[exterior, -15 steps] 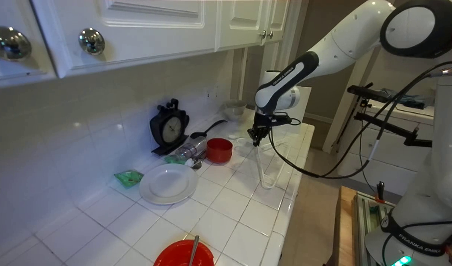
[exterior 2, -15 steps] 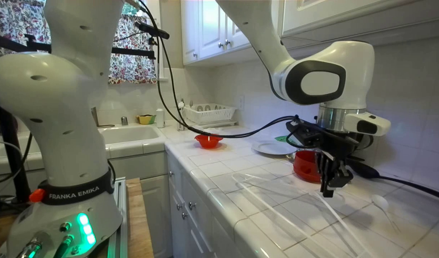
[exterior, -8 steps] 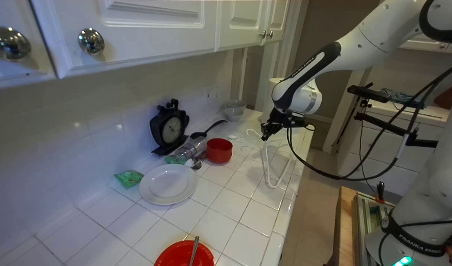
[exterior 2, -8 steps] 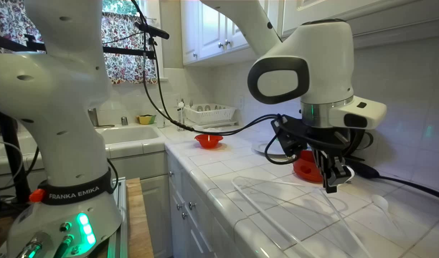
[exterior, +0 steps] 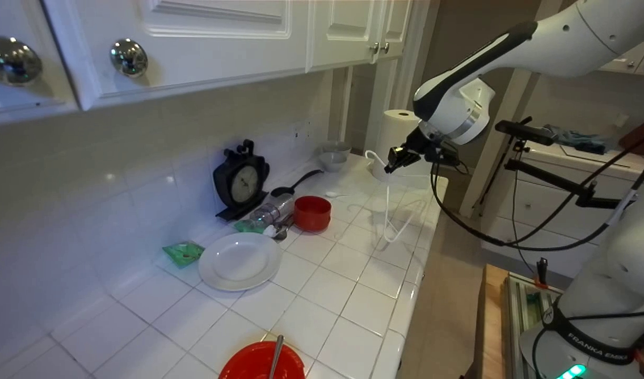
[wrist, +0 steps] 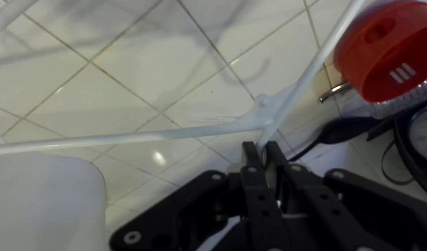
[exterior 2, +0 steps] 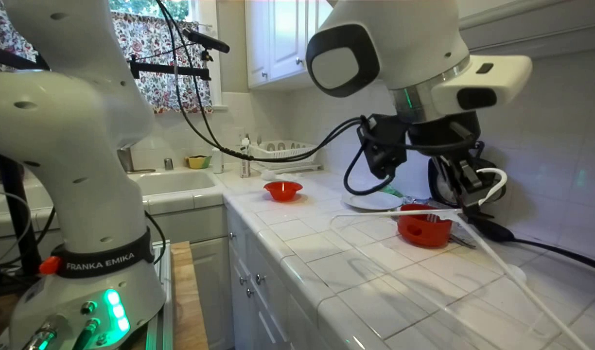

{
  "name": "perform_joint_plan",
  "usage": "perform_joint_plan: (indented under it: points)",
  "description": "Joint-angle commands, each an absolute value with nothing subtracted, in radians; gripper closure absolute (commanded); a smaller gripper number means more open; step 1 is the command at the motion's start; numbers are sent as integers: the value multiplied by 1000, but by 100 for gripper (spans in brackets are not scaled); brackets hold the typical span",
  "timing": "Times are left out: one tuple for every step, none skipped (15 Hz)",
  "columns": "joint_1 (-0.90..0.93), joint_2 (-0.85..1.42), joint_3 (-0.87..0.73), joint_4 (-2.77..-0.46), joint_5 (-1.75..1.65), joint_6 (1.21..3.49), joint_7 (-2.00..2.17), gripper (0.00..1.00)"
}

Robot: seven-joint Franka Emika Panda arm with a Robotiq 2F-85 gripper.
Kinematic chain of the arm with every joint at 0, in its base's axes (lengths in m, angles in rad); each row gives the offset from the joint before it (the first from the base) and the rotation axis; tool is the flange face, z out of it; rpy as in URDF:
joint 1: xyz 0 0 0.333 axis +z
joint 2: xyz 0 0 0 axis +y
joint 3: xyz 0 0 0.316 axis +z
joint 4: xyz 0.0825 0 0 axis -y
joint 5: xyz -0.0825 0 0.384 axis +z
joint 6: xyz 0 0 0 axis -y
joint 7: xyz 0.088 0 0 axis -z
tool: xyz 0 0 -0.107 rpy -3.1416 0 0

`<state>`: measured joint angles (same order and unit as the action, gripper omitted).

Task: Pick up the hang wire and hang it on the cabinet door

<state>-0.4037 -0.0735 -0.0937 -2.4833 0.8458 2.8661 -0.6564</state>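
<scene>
Over white tiles (wrist: 136, 66), the claw (wrist: 262, 150), almost closed, pinches a hanger (wrist: 257, 119).

On the tiled desk (exterior: 324, 289), a white plate (exterior: 240, 261) lies beside a green packet (exterior: 183, 253), a red cup (exterior: 312, 216) sits near a black scale (exterior: 243, 183), and a paper roll (exterior: 394, 130) stands near one end.

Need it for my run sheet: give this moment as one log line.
claw: shut on white hanger at its neck; position: above tiled counter; cabinet doors: hanger not yet hung there; stage: picked up
</scene>
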Motion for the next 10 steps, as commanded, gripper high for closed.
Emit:
perform_joint_plan:
  points:
    - [-399, -172, -104, -2494, 912, 2881, -708, 94]
    - [-399, -182, -108, -2485, 913, 2885, -709, 94]
    - [-401, -195, -112, -2474, 905, 2882, -703, 94]
    - [-403, -208, -116, -2468, 896, 2878, -695, 94]
    - [-403, -218, -122, -2459, 893, 2869, -694, 94]
    - [-408, -233, -126, -2453, 880, 2855, -683, 94]
    - [-407, -247, -133, -2445, 881, 2846, -688, 94]
    - [-407, -260, -139, -2439, 880, 2845, -690, 94]
    - [-409, -272, -145, -2430, 878, 2844, -690, 94]
    - [-407, -282, -156, -2415, 884, 2841, -700, 94]
